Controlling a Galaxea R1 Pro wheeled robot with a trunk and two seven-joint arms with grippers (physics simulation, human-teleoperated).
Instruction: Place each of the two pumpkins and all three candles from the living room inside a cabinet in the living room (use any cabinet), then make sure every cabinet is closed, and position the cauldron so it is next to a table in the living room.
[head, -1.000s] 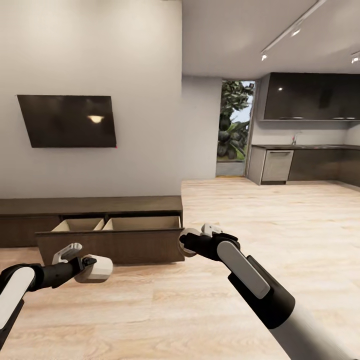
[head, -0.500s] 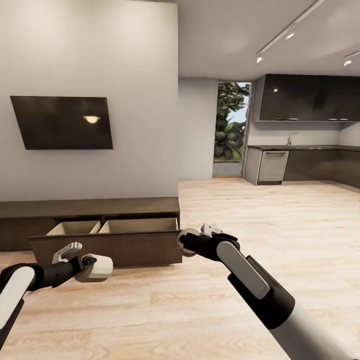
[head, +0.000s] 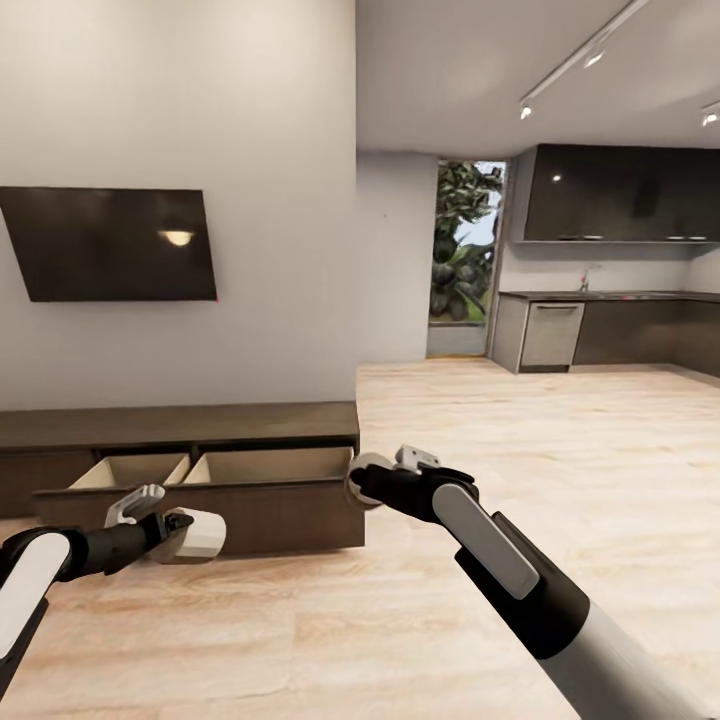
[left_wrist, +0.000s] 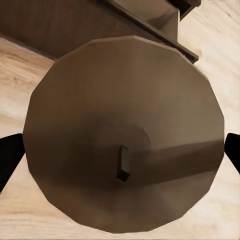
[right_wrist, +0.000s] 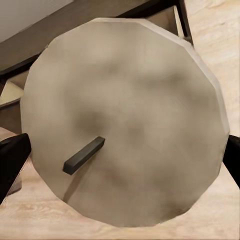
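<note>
The long low dark brown wooden cabinet (head: 200, 425) stands against the pale wall at the left of the head view, under a black wall-mounted screen (head: 108, 243), with two of its wide drawers (head: 255, 468) pulled out toward the robot, showing light wood insides. In front of the open drawers, the left gripper (head: 185, 535) holds a short stubby pale candle (head: 195, 537) over the light plank floor (head: 420, 590), and the right gripper (head: 360, 484) holds a second pale beige candle (head: 362, 482) just off the near right corner of the right-hand drawer. Far to the right lies a kitchen with dark grey units (head: 620, 330) and a doorway (head: 465, 255) full of greenery. In the left wrist view, the grey-tan candle (left_wrist: 125, 135) shows end-on with its small dark wick (left_wrist: 123, 164), clamped between the two black fingertips (left_wrist: 10, 155) at its sides, with the cabinet's (left_wrist: 150, 22) dark front and a drawer corner behind it. In the right wrist view, the paler candle (right_wrist: 125, 125) shows its dark wick nub (right_wrist: 83, 155) and sits gripped between black fingertips (right_wrist: 12, 157), above the open drawers (right_wrist: 167, 20) and the floor.
</note>
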